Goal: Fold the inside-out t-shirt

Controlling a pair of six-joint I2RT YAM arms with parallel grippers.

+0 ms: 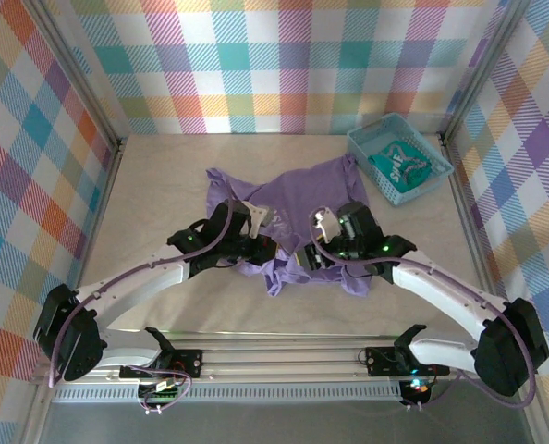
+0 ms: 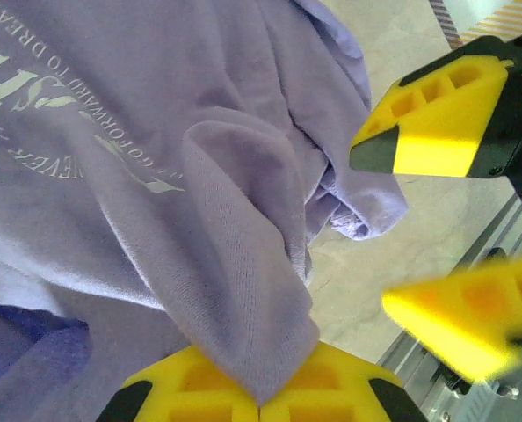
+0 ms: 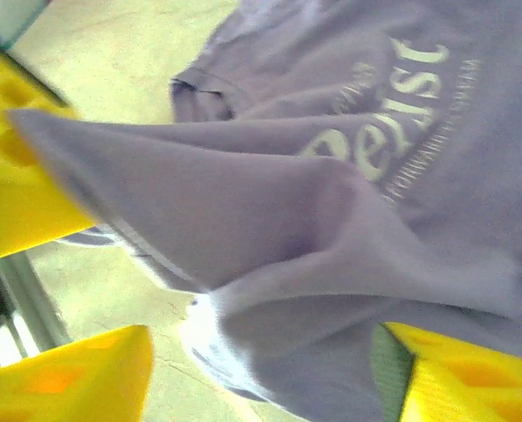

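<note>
Cloth of the inside-out t-shirt (image 1: 293, 208) lies rumpled at the middle of the table (image 1: 164, 185), with no neat fold made yet, so nearly all the folding seems left. At its 7 o'clock edge the left gripper (image 2: 261, 397) is clenched on a raised ridge of fabric. At 5 o'clock the right gripper (image 3: 265, 352) has its jaws apart, nothing between them yet.
</note>
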